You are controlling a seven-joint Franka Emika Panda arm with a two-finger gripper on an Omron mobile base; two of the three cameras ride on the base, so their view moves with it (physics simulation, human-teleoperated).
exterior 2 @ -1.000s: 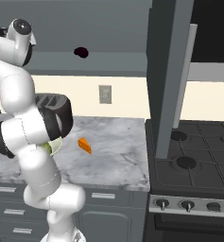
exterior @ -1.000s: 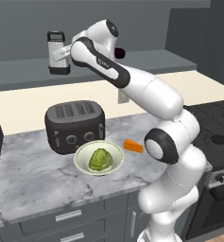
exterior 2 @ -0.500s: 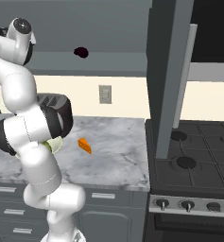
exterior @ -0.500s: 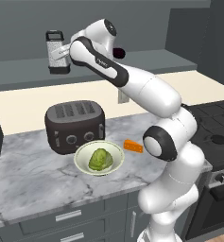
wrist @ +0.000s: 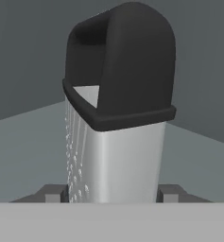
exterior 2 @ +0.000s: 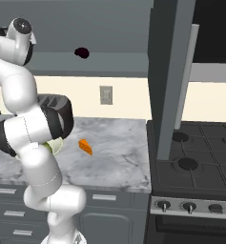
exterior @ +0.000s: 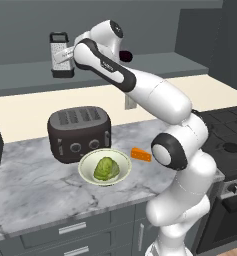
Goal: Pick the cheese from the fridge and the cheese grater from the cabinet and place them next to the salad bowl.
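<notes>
**Q:** Firstly, largest elements, in order?

**A:** Wide dark grey cabinet [exterior: 155,65] across the upper background, with one long flat shelf. Below it, marbled grey counter [exterior: 35,190], joined at its far end by a black stove [exterior: 225,135]. White arm [exterior: 155,95] reaching up and across from the base to the cabinet shelf.

**Q:** And on the counter?

**A:** Dark toaster [exterior: 80,132] at the back, near the wall. Just in front of it, shallow cream-white salad bowl [exterior: 85,167] holding a green lettuce lump [exterior: 106,168]. Just beside the bowl, on the side away from the toaster, small orange cheese [exterior: 141,154] wedge, flat on the marble and apart from the rim; seen also in the right base view [exterior 2: 85,147], close to the arm's lower links.

**Q:** Position of the cheese grater?

**A:** Upright on the cabinet shelf: silver-grey perforated cheese grater [exterior: 61,55], black handle uppermost, black base on the shelf. Farther along the same shelf, a dark rounded item [exterior: 125,55], well apart from the grater.

**Q:** State of the gripper?

**A:** Level with the grater body, gripper [exterior: 65,59] astride it. In the hand view, fingertips [wrist: 54,194] on either side of the metal walls [wrist: 118,160], seemingly flush against them. Firm clamp or mere contact: cannot tell.
</notes>
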